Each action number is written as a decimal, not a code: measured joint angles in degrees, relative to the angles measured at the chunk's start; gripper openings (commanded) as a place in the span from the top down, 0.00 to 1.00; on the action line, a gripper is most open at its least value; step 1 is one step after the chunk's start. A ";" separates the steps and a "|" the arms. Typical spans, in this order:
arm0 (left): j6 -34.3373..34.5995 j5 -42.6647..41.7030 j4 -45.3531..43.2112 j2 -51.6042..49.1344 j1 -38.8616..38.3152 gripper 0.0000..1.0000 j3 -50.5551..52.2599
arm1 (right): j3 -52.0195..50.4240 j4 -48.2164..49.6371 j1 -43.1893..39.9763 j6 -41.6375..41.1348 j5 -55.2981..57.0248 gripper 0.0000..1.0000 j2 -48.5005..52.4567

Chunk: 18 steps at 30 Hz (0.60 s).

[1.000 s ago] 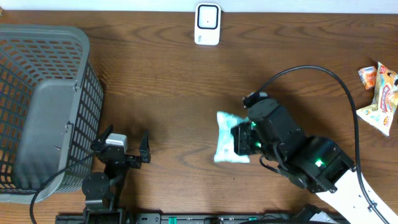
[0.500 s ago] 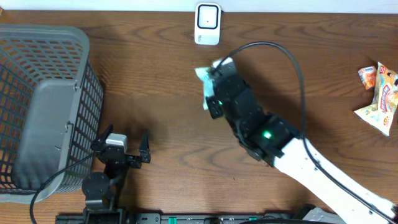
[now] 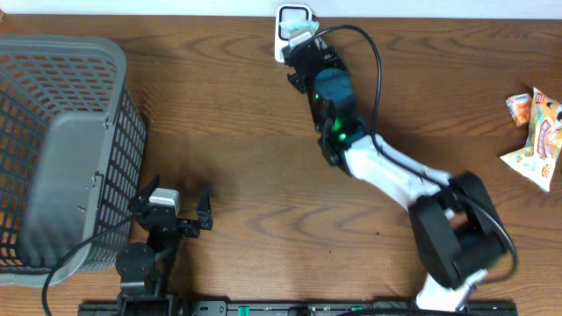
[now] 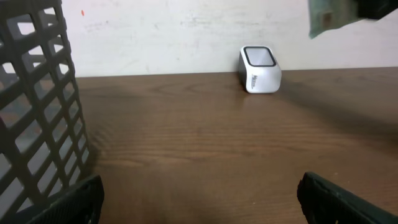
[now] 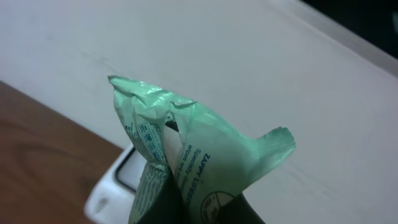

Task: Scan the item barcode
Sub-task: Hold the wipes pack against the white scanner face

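**Overhead**
- Desk (image 3: 219, 114): dark brown wood-grain top, matte.
- Basket (image 3: 61, 51): grey plastic lattice, rectangular w/ rounded corners, at far left.
- Scanner (image 3: 292, 12): small white plastic box, rounded edges, at far edge, centre. Partly covered from above.
- Right claw (image 3: 300, 42): black housing on white arm link, black cable looped over it. Clamped on packet (image 3: 299, 32), a pale mint, crinkled film item held over the scanner.
- Left claw (image 3: 178, 200): black fingers spread apart, nothing between them. Sits near the basket's front corner.
- Snack bags (image 3: 536, 132): crinkly printed film, orange and cream, at right edge, well apart from the rest.

**Left wrist**
- Two black fingertips in the lower corners, wide apart.
- Scanner upright on desk against white wall, w/ dark rounded window on top face.
- Packet in top-right corner, off the desk, higher than scanner and to its right. Blurred.
- Basket bars at left.

**Right wrist**
- Packet fills centre: mint film, glossy, creased, jagged top seal, small print. Lower end pinched in the dark claw.
- Scanner behind, lower left, blurred.
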State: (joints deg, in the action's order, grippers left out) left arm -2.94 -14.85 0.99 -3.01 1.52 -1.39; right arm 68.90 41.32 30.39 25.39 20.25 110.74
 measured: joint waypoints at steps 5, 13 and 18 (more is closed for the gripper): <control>0.00 0.00 0.00 0.00 0.00 0.02 0.00 | 11.76 1.29 -3.19 2.23 -3.48 0.99 11.13; 0.00 0.00 0.00 0.00 0.00 0.02 0.00 | 32.30 1.75 -4.81 5.95 -7.02 0.99 26.67; -0.02 0.00 0.00 0.00 0.00 0.02 0.00 | 39.76 1.77 -4.66 10.88 -7.65 0.99 34.73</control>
State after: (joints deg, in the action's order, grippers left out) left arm -2.96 -14.85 0.99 -3.01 1.52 -1.39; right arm 108.66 43.09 25.74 36.27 12.60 145.47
